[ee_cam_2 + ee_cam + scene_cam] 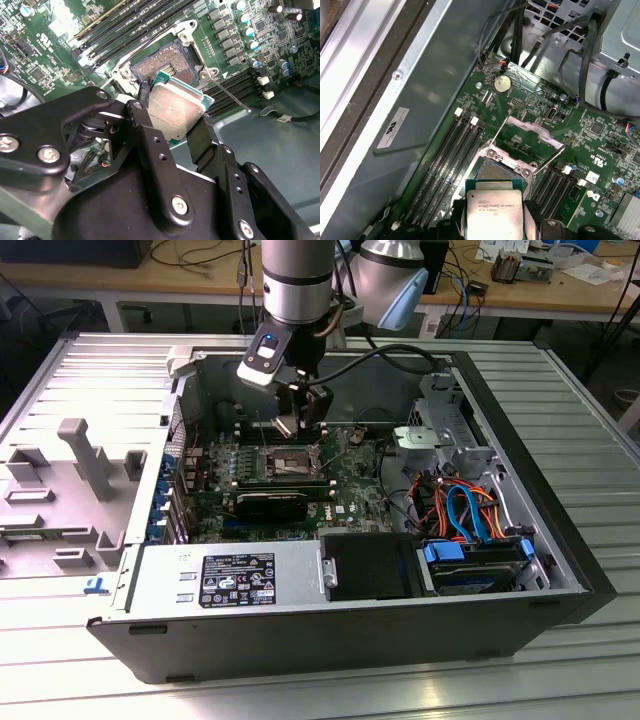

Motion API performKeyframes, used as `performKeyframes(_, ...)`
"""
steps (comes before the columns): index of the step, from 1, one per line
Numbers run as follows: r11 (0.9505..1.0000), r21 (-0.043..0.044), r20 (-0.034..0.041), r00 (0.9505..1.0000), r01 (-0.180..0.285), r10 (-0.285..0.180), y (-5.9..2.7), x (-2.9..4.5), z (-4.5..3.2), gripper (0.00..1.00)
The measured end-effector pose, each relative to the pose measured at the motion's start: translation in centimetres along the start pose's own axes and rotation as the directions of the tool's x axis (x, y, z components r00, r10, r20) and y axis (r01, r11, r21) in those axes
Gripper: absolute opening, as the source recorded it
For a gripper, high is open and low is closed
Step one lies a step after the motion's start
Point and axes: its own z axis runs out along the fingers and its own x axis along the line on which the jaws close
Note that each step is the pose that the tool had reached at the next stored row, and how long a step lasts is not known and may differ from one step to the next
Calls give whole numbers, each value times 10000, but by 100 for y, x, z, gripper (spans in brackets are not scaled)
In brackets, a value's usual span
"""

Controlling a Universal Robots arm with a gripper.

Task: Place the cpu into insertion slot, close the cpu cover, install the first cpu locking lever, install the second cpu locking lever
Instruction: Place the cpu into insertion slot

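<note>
My gripper is shut on the cpu, a flat square chip with a silvery top and green edge, pinched by its two sides between black fingers. The chip hangs just above and beside the insertion slot, whose dark pin field lies bare. The cpu cover is swung up and open to the right of the slot. Two thin wire locking levers stand raised on either side. In the exterior view the gripper hovers over the slot inside the open case.
Long black memory slots run beside the socket, with more on the other side. A black heatsink-like block, the power supply, a drive cage and orange and blue cables crowd the case. A grey fixture lies outside.
</note>
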Motion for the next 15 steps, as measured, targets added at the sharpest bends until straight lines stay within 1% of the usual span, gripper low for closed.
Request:
performKeyframes(5, 9996, -5, 3, 9996, -276, 276, 0, 0, 1, 55)
performKeyframes(15, 9980, -11, 6, 9980, -631, 631, 0, -1, 1, 55)
